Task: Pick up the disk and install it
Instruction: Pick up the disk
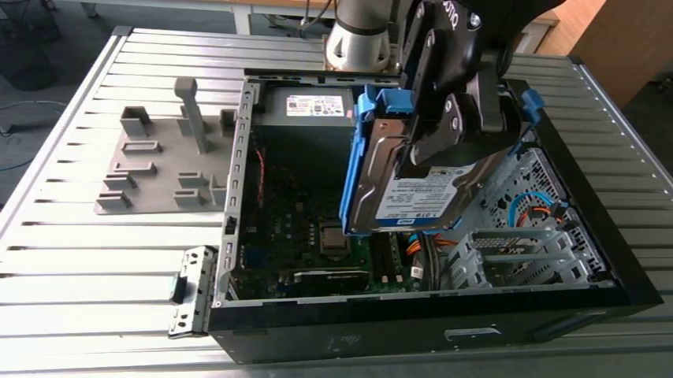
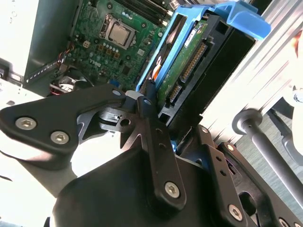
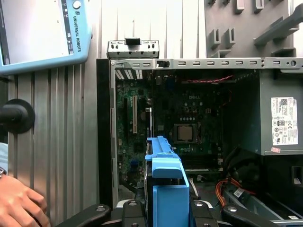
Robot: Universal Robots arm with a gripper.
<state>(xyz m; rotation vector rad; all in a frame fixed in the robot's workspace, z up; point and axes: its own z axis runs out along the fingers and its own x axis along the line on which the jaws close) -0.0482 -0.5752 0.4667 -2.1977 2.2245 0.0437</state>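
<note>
The disk (image 1: 412,201), a silver drive with a white-and-blue label in a blue bracket (image 1: 381,106), hangs tilted on edge above the open computer case (image 1: 421,319). It is over the case's middle, near the drive cage on the exterior view's right. My gripper (image 1: 459,130) is shut on the disk from above, one black finger on each flat side. In the second wrist view a black finger (image 2: 150,120) presses on the disk (image 2: 187,64), whose connector edge shows. In the first wrist view the blue bracket (image 3: 165,187) juts out over the motherboard (image 3: 189,132).
A grey power-supply box (image 1: 305,114) sits at the case's far end. A grey fixture plate (image 1: 158,169) with upright posts lies on the slatted table at the exterior view's left. Orange cables (image 1: 426,244) run below the disk. A person's hand (image 3: 19,203) and a pendant (image 3: 42,33) are beside the case.
</note>
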